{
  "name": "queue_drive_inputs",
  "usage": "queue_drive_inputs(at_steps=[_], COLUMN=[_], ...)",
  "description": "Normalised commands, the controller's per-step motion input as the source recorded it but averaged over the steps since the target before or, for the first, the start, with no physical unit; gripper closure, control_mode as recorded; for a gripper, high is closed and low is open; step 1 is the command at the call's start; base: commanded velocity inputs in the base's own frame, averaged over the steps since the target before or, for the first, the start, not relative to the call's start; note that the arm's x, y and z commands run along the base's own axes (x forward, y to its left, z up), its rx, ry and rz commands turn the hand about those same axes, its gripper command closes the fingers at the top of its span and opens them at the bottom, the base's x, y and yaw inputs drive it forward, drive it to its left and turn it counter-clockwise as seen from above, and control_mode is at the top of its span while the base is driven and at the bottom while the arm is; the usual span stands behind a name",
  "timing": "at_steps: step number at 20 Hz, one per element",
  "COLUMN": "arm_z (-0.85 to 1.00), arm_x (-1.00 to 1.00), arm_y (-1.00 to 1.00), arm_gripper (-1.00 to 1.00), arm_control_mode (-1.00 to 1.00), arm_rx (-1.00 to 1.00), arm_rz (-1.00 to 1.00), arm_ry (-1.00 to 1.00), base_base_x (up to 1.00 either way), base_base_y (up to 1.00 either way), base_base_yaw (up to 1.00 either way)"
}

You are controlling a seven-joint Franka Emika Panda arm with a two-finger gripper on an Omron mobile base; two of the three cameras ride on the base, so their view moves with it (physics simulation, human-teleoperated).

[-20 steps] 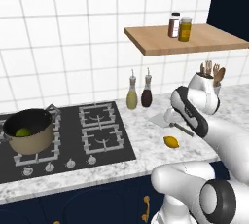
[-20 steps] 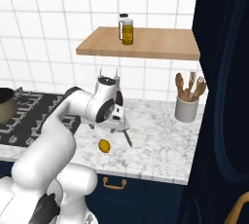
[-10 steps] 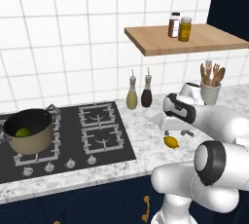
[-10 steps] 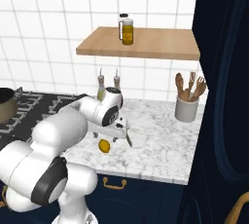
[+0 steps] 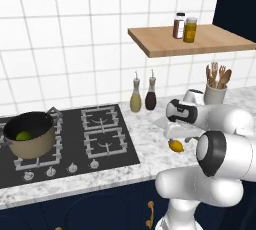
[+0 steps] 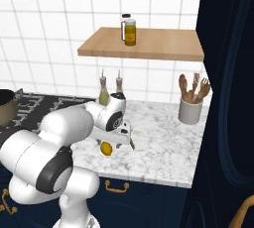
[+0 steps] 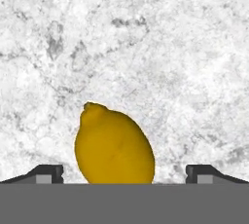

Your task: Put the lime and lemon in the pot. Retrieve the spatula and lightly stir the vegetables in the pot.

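A marble counter (image 6: pixel 163 152) carries a black gas hob (image 5: pixel 65 144), where the tan-gold pot (image 5: pixel 30 135) sits on the front-left burner with the lime (image 5: pixel 23 135) already inside it. The white arm bends low over the counter to the right of the hob, its gripper (image 7: pixel 124 172) poised directly above the lemon (image 7: pixel 114 145), jaws spread wide with one dark fingertip either side of the fruit and nothing gripped. The lemon lies on the bare marble near the counter's front edge, just beside the grey spatula (image 5: pixel 162 122), whose blade partly shows behind the hand.
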Motion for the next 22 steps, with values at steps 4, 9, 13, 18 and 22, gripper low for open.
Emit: queue_drive_inputs(at_steps=[4, 9, 13, 18, 22], arm_z=[-0.10, -0.27, -0.19, -0.34, -0.12], arm_x=[-0.18, 0.05, 0.24, 0.06, 0.01], arm_y=[0.00, 0.01, 0.00, 0.11, 0.00], arm_gripper=[-1.00, -1.00, -1.00, 1.00, 1.00], arm_control_mode=[-1.00, -1.00, -1.00, -1.00, -1.00], arm_rx=[0.00, 0.02, 0.07, 0.01, -0.01], arm_rz=[0.20, 0.08, 0.00, 0.00, 0.00], arm_ry=[0.00, -0.05, -0.10, -0.01, 0.02], base_base_x=[0.00, 0.00, 0.00, 0.00, 0.00], base_base_y=[0.00, 0.00, 0.00, 0.00, 0.00], base_base_yaw=[0.00, 0.00, 0.00, 0.00, 0.00])
